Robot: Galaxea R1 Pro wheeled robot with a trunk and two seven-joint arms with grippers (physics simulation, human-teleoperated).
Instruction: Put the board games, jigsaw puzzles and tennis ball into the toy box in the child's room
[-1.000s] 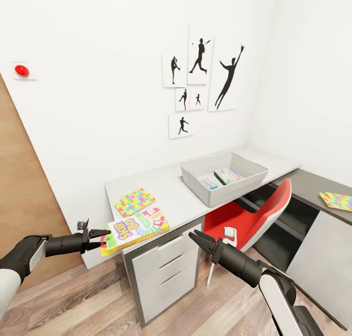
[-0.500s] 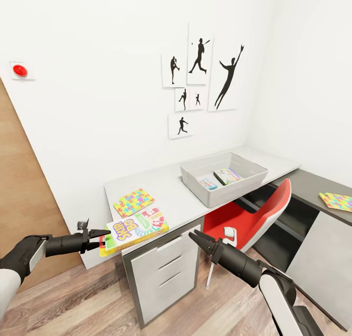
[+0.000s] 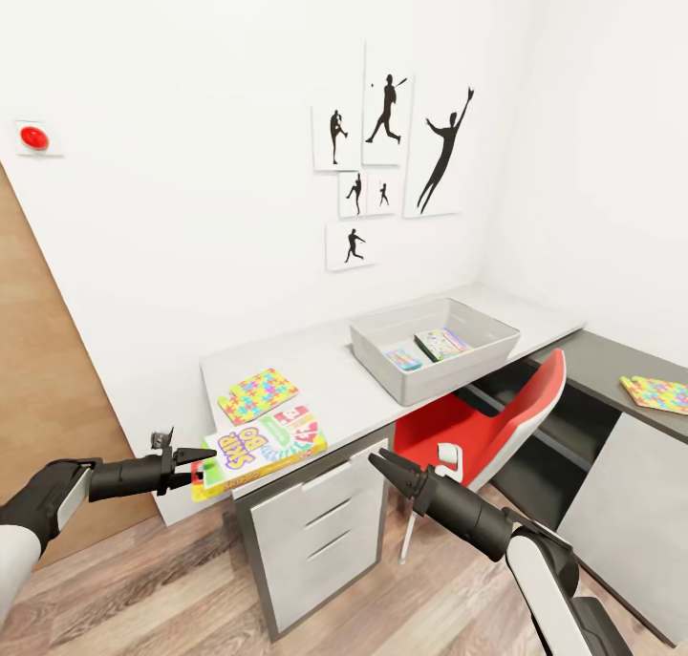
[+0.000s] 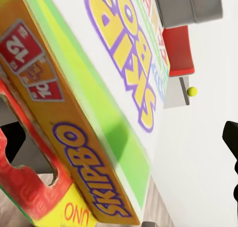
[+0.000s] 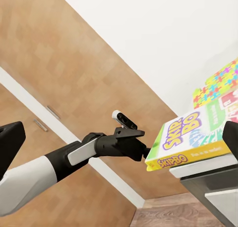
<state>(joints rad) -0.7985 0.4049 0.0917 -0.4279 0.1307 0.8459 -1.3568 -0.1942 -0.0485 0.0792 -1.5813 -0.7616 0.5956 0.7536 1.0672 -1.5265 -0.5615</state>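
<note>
The left gripper (image 3: 196, 467) is reaching toward the near left corner of the desk (image 3: 354, 389), its fingers closing around the end of the Skip-Bo board game (image 3: 260, 448). That box is lying flat on the desk with its left end jutting past the edge; the right wrist view is showing the black fingers (image 5: 130, 142) meeting the box (image 5: 193, 142) at that overhanging end. In the left wrist view the box's orange side (image 4: 74, 152) is sitting right against the camera.

The right gripper (image 3: 384, 466) is hanging in front of the desk drawers (image 3: 315, 532), its 2 fingers spread and holding nothing.

Just behind the Skip-Bo box, a jigsaw puzzle (image 3: 258, 394) is lying flat on the desk. Farther right, the grey toy box (image 3: 435, 346) is standing on the desk with 2 colourful boxes inside. A red chair (image 3: 487, 427) is tucked beneath it. A 2nd jigsaw puzzle (image 3: 655, 392) is resting on the dark side desk at the far right. A small yellow ball (image 4: 192, 91) is showing in the left wrist view.
</note>
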